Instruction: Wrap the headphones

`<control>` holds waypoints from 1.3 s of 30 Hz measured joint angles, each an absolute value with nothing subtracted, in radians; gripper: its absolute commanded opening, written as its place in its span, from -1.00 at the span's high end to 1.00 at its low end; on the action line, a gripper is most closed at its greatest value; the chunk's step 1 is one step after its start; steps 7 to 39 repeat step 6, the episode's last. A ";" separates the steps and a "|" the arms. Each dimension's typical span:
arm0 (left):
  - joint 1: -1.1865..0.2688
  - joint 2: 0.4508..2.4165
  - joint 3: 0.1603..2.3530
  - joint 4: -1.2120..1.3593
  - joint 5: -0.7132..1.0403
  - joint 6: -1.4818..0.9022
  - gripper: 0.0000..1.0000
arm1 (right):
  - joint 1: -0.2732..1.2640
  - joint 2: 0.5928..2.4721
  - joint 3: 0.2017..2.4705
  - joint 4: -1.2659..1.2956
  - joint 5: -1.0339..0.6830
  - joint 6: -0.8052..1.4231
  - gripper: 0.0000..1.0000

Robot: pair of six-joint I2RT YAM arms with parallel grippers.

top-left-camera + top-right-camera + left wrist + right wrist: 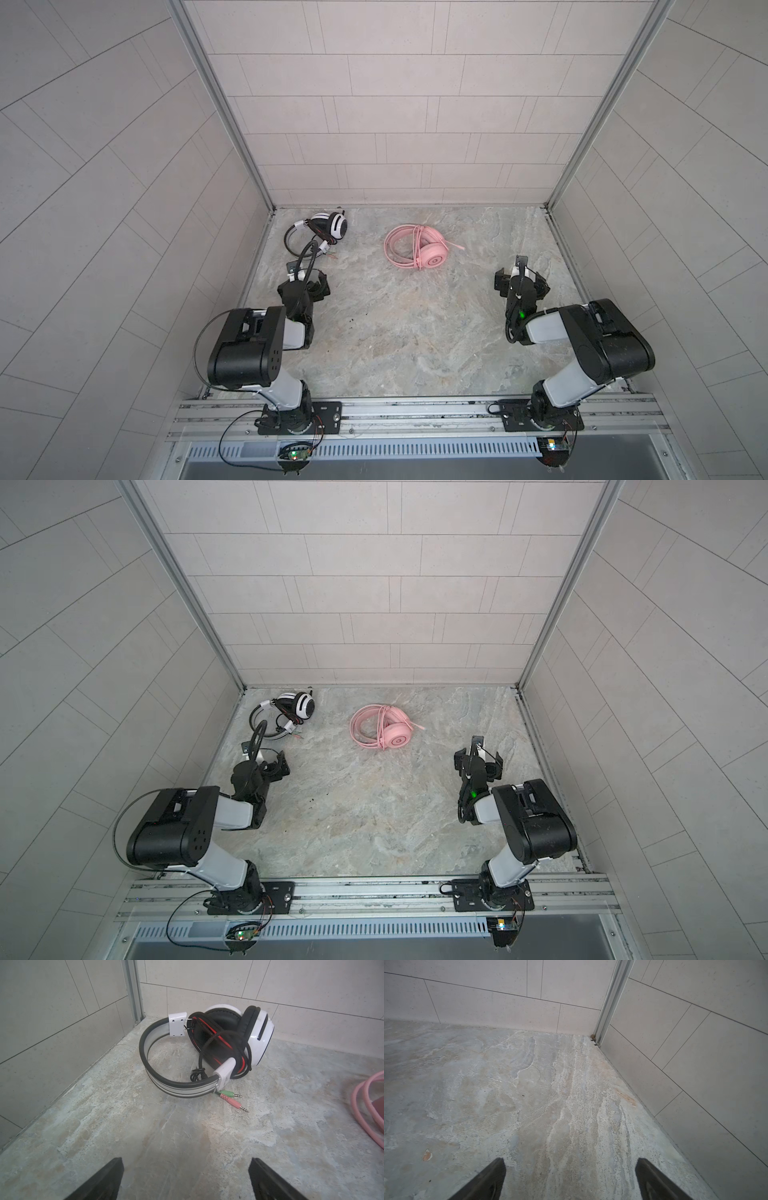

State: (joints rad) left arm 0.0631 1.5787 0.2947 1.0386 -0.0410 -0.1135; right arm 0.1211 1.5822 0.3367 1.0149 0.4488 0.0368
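Plainly the left gripper and right gripper stand wide and empty, the white headphones just ahead of the left fingers, the pink headphones farther off toward the right gripper, both seemingly light with limp cables, so the stiff headband looks the safest hold.
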 measured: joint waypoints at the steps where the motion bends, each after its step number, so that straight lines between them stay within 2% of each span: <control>1: 0.063 1.581 0.300 1.040 -0.035 -0.111 -1.00 | 0.121 1.582 0.337 1.015 0.449 0.037 -0.98; 39: 0.063 1.581 0.314 1.036 -0.018 -0.101 -1.00 | 0.121 1.582 0.337 1.017 0.449 0.037 -0.98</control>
